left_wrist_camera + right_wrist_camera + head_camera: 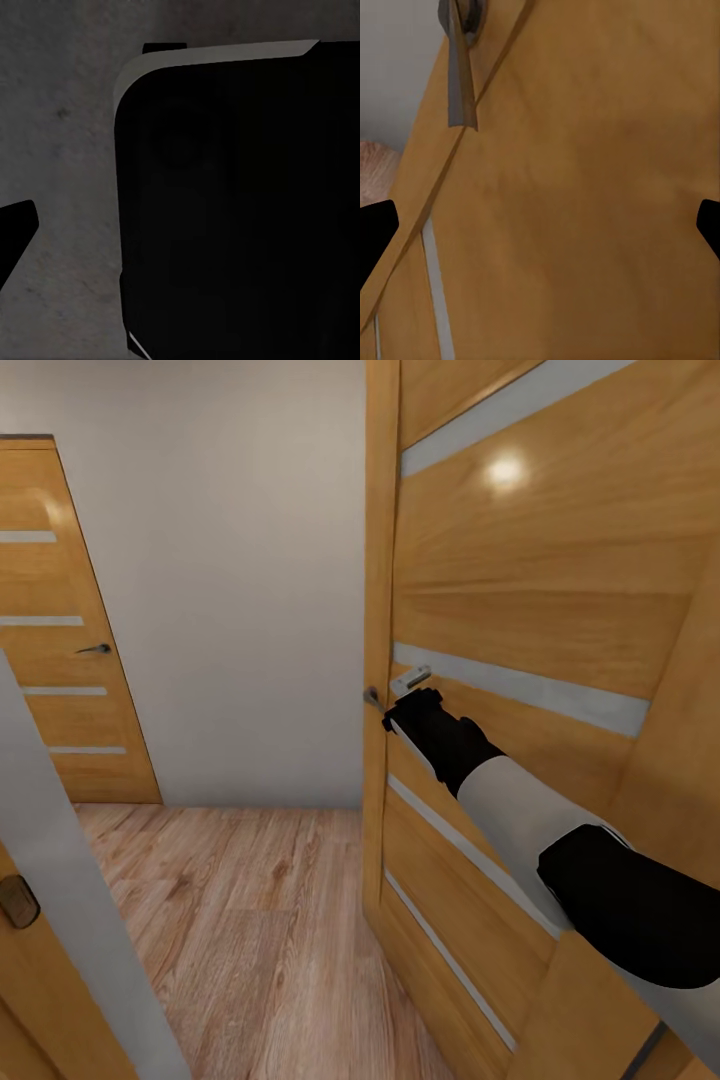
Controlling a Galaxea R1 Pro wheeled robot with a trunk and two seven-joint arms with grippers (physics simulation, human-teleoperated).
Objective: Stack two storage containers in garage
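Leftmost in the head view stands a closed honey-wood door (pixel 65 660) with frosted strips and a dark lever, then a plain white wall (pixel 240 560) over light wood plank flooring (pixel 250 920). Next comes a second wooden door (pixel 520 590), open at an angle, with the right gripper (pixel 408 708) reaching right up to its handle (pixel 410 680). In the right wrist view its fingertips sit wide apart, released, gripping nothing, facing the door panel. The left wrist view shows grey concrete floor (pixel 60 150) and a dark body; whether the left gripper is clenched cannot be told. No storage container appears here, so I judge the robot is working a door, with the stacking not yet done.
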